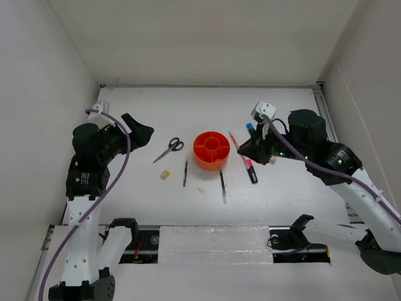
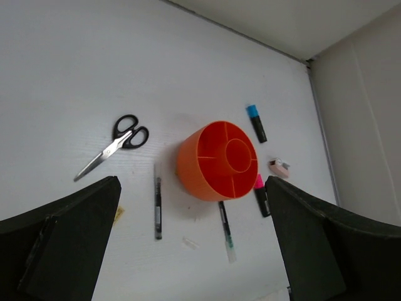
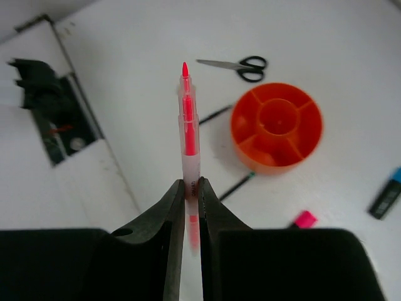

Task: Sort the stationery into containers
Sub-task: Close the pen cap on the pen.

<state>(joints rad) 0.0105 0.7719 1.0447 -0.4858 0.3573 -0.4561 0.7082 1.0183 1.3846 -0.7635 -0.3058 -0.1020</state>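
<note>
The round orange organizer [image 1: 211, 149] stands mid-table, its compartments empty in the left wrist view [image 2: 216, 160] and the right wrist view [image 3: 276, 125]. My right gripper [image 3: 192, 188] is shut on the pink pen [image 3: 188, 125] and holds it off the table just right of the organizer [image 1: 236, 143]. My left gripper [image 1: 141, 133] is open and empty, raised at the left. On the table lie the scissors [image 1: 169, 148], the tan eraser [image 1: 165, 175], two dark pens [image 1: 185, 173] [image 1: 223, 185], a tiny white piece [image 1: 200, 189], the pink-capped highlighter [image 1: 250, 170], the blue-capped highlighter [image 1: 250, 128] and the sharpener [image 1: 272, 160].
White walls close the table on the left, back and right. A rail with black brackets [image 1: 297, 235] runs along the near edge.
</note>
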